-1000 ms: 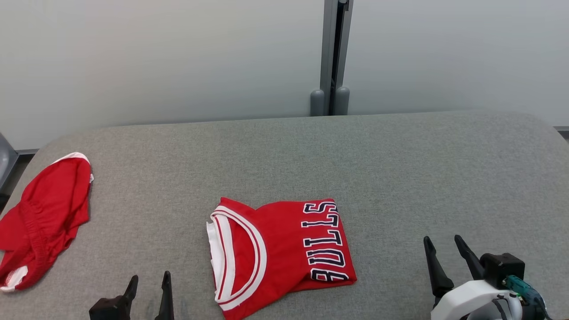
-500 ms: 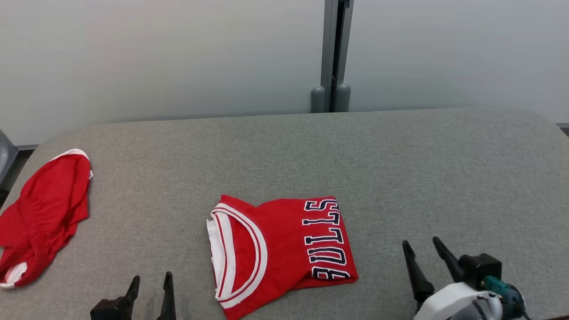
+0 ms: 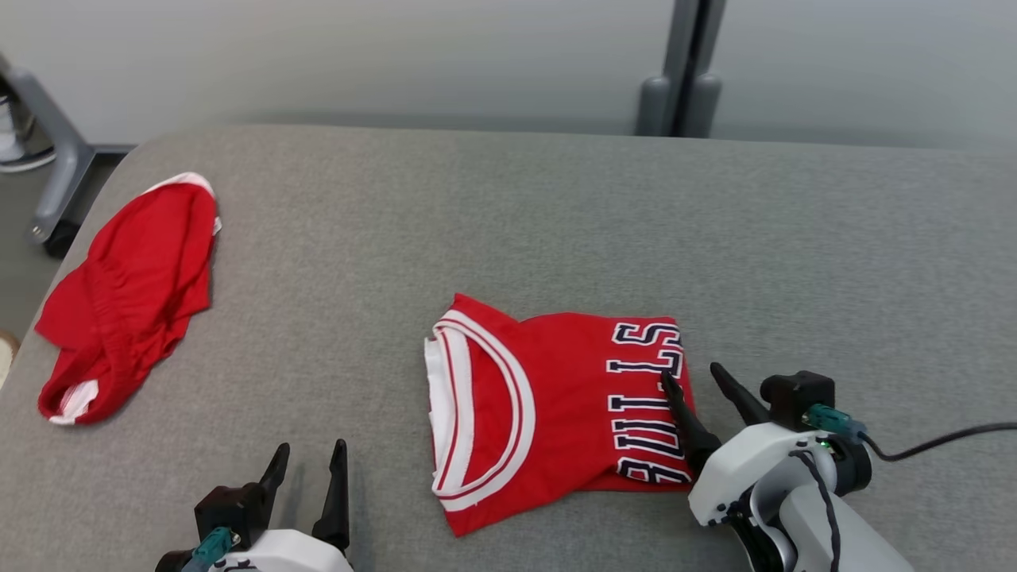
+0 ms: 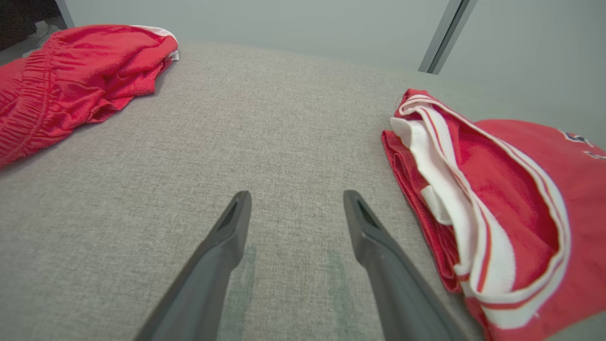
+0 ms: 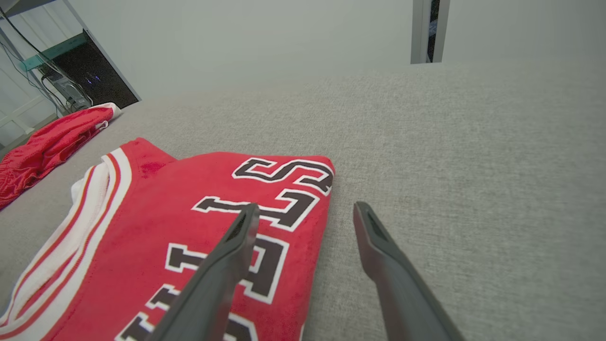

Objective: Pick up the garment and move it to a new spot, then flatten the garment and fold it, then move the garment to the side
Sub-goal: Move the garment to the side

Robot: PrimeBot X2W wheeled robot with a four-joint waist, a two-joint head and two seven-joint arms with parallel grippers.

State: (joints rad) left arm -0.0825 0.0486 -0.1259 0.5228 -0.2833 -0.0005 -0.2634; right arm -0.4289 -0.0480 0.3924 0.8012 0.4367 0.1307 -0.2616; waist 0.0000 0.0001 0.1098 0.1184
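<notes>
Folded jersey (image 3: 548, 413): located at nine o'clock of the right hand (image 3: 691, 373), which is held wide and empty astride its lettered edge; left hand (image 3: 311, 447), also wide, farther off.

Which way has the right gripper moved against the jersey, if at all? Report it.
Yes. The right gripper closed in leftward on the jersey; its open jaws now straddle the right edge.

The jersey (image 3: 556, 381) is made of smooth red cloth with ribbed white trim. The table (image 3: 477, 222) is covered in matt, coarse grey fabric. A slight sheen is seen on the shorts (image 3: 127, 294).
</notes>
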